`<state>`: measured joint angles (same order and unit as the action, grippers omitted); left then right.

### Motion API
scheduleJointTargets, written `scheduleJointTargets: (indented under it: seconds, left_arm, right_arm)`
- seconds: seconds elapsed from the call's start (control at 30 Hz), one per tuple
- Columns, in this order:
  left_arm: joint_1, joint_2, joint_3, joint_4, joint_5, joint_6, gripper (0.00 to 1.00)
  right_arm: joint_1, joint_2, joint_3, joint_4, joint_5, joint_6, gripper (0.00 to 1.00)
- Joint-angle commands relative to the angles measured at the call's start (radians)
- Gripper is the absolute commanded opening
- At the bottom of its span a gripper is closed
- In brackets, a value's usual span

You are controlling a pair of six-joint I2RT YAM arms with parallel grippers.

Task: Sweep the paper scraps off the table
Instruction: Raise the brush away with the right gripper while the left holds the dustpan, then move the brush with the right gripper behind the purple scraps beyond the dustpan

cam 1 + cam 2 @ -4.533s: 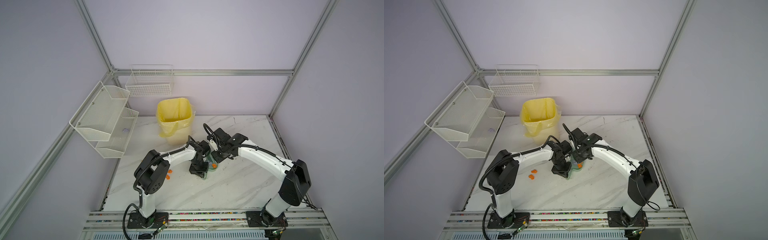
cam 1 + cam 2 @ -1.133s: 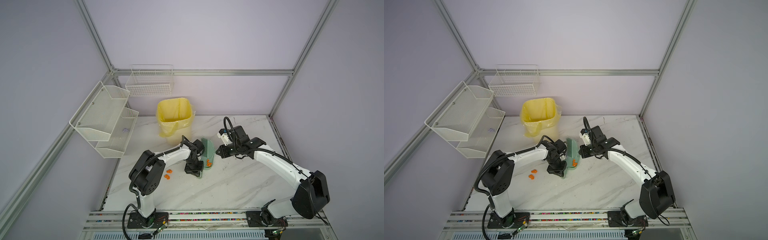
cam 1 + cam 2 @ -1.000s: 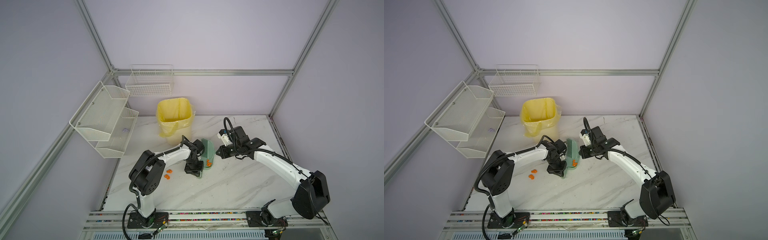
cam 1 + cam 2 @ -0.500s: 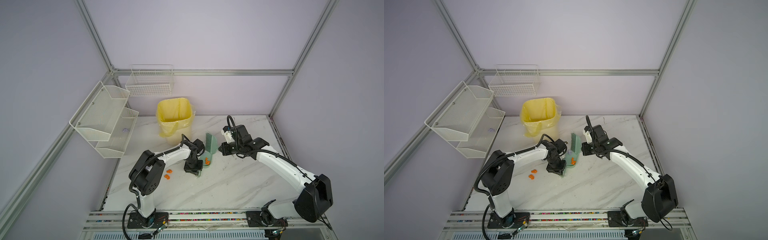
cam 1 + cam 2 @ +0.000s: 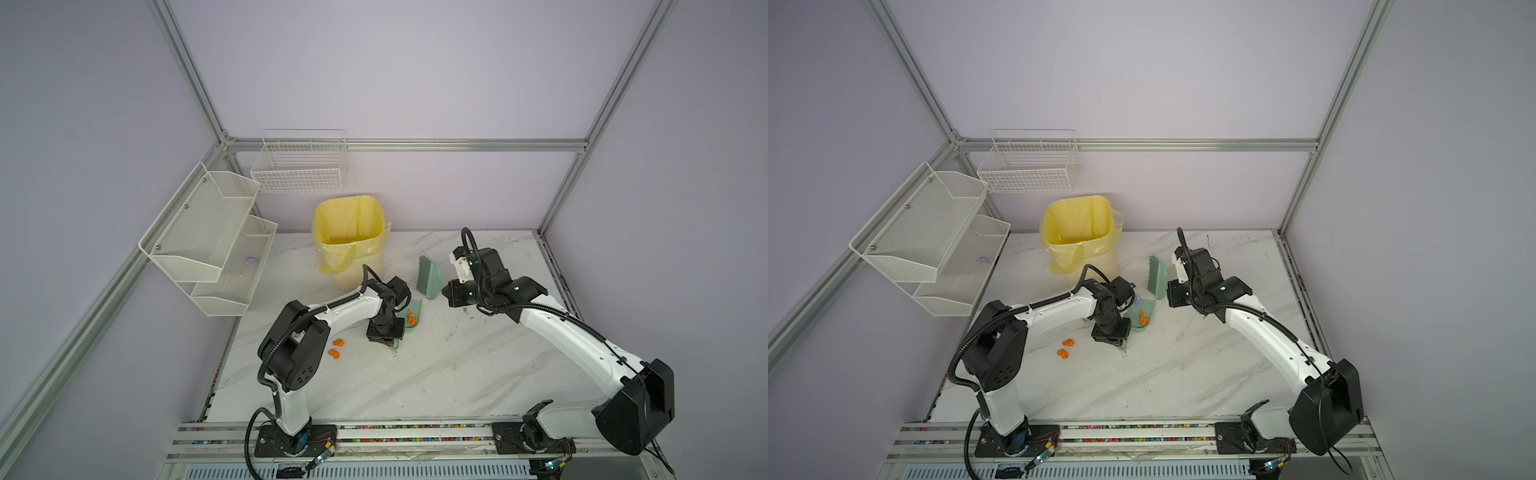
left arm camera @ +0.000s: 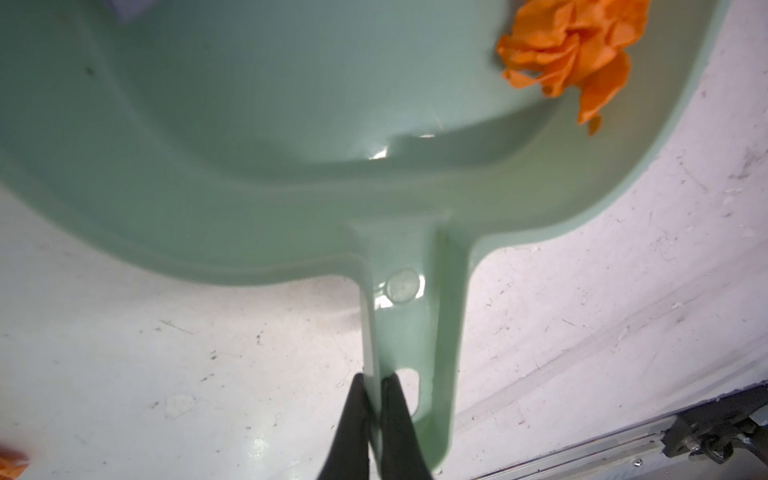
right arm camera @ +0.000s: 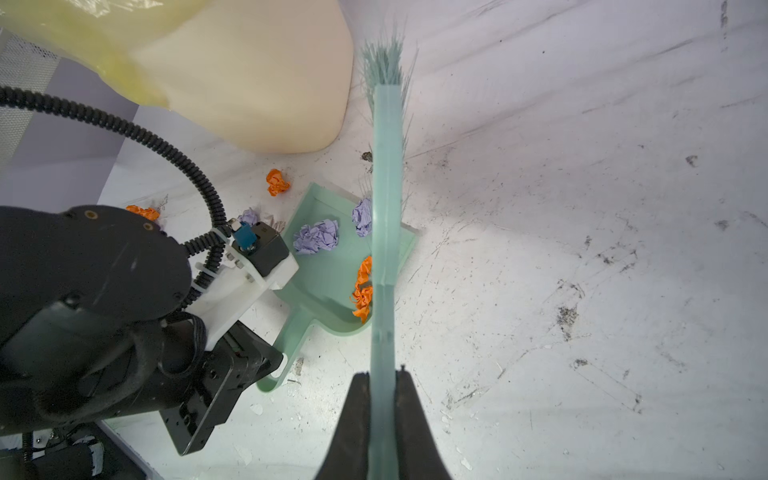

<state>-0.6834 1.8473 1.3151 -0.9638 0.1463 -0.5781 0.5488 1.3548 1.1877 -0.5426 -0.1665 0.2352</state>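
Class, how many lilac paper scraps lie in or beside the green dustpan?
3. One lilac scrap lies inside the dustpan; a second at its lip, partly behind the brush; a third on the table just outside, by the left arm. More may be hidden.

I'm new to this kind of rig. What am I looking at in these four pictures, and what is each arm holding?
Two white robot arms, the left arm and the right arm, are mounted at the front edge of a marble table. The two wide pictures come from one camera head above, looking down on everything. The two close-ups come from a camera on each arm's wrist.

The left end effector is shut on the handle of a green dustpan. The dustpan rests on the table and holds orange and lilac paper scraps. The right end effector is shut on a green brush, held in the air near the dustpan.

Four orange scraps lie loose by the left arm. A yellow-bagged bin stands at the back.
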Motion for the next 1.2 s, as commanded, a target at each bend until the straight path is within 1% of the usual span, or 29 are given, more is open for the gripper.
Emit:
scheduleJointTargets:
  seconds: [0.0,0.3,0.43,0.5,0.73,0.9,1.17]
  left_arm:
    - [-0.007,-0.045,0.092,-0.010,-0.069,0.026,0.00]
    - [-0.010,-0.034,0.107,-0.015,-0.120,0.061,0.00]
    - [-0.011,-0.024,0.091,-0.028,-0.047,0.034,0.00]
    - [-0.013,-0.028,0.066,-0.027,-0.021,0.024,0.00]
    - [-0.012,-0.060,-0.009,-0.021,0.013,0.005,0.00]
    - [-0.002,-0.056,-0.028,-0.022,0.022,0.007,0.00]
    - [0.024,-0.036,-0.027,-0.022,0.038,0.013,0.00]
  right_arm:
    - [0.000,-0.004,0.033,0.021,0.034,0.004,0.00]
    - [-0.004,-0.016,-0.008,0.007,0.114,0.016,0.00]
    - [-0.006,-0.006,0.022,0.011,0.122,0.007,0.00]
    - [-0.006,0.013,0.044,0.025,0.113,-0.020,0.00]
    - [-0.006,0.182,0.154,0.091,0.044,-0.039,0.00]
    - [-0.006,0.292,0.228,0.138,0.004,-0.036,0.00]
    - [-0.006,0.397,0.273,0.188,-0.027,-0.017,0.00]
